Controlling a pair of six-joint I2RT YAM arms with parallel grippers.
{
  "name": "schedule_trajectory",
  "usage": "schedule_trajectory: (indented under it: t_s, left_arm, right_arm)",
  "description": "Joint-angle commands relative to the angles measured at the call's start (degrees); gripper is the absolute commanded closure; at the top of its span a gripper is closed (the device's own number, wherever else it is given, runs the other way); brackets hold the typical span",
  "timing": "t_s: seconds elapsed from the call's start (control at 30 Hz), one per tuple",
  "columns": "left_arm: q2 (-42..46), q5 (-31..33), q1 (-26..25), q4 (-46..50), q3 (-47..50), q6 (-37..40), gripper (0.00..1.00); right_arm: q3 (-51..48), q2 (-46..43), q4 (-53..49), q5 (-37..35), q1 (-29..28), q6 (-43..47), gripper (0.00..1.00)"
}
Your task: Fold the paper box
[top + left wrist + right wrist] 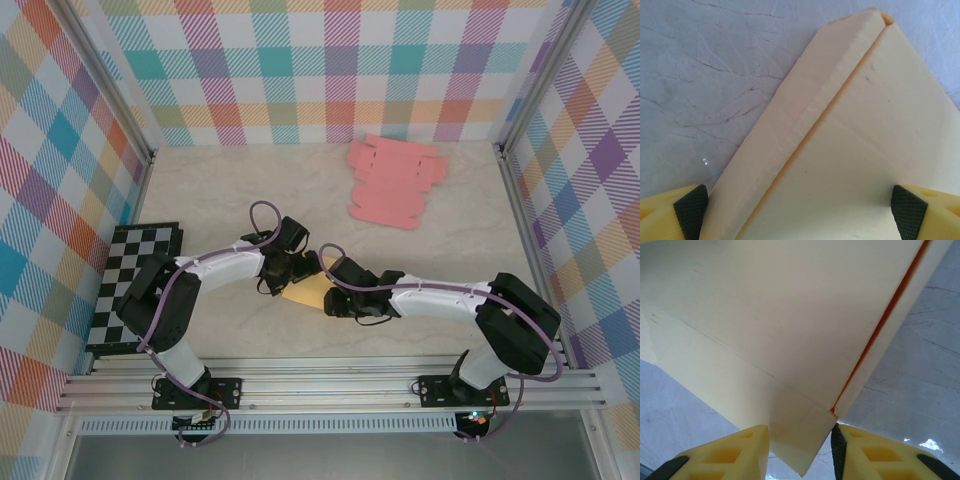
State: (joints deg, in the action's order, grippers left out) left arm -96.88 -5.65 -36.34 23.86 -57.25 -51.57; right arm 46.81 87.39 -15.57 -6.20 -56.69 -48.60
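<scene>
Black knurled pads (690, 210) of the left gripper (800, 212) are seen spread wide, with the cream paper box (855, 140) laid flat between them on the table (700, 75), nothing pinched. Its orange-edged seam is pointed away, up-right. On the right gripper (800, 450), the fingers (730, 455) are set narrower around a corner flap. Whether it's clamped can't be told. From above, the box is found mid-table.

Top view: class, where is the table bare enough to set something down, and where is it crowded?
Bare: far-left, between checkerboard and pink sheets; right, between sheets and right arm. Crowded: centre, both arms over yellow box.
</scene>
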Motion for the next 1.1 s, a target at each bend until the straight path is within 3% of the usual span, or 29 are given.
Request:
schedule_trajectory:
  t_s: [0.0,0.23,0.4,0.83,1.07]
  left_arm:
    - [-2.8,4.6,-0.4,5.5,2.9,-1.2,0.06]
    - [-2.9,4.8,-0.4,5.6,3.0,-1.2,0.06]
    - [-3.0,4.7,-0.4,5.6,2.8,-1.2,0.06]
    - [-3.2,4.8,-0.4,5.7,3.0,-1.2,0.06]
    - [-3.5,4.7,-0.4,5.6,2.7,-1.1,0.06]
  right_arm:
    - [1.1,1.0,1.9,-1.5,-0.4,1.5,0.62]
    - [0.4,0.9,1.3,-3.7,-0.4,4.1,0.66]
    - [0.3,1.2,4.0,0.0,-0.5,5.8,0.66]
    - [1.0,1.9,4.6,0.6,-0.5,9.6,0.71]
    - [2.7,2.7,-0.4,-5.0,-0.5,12.5,0.71]
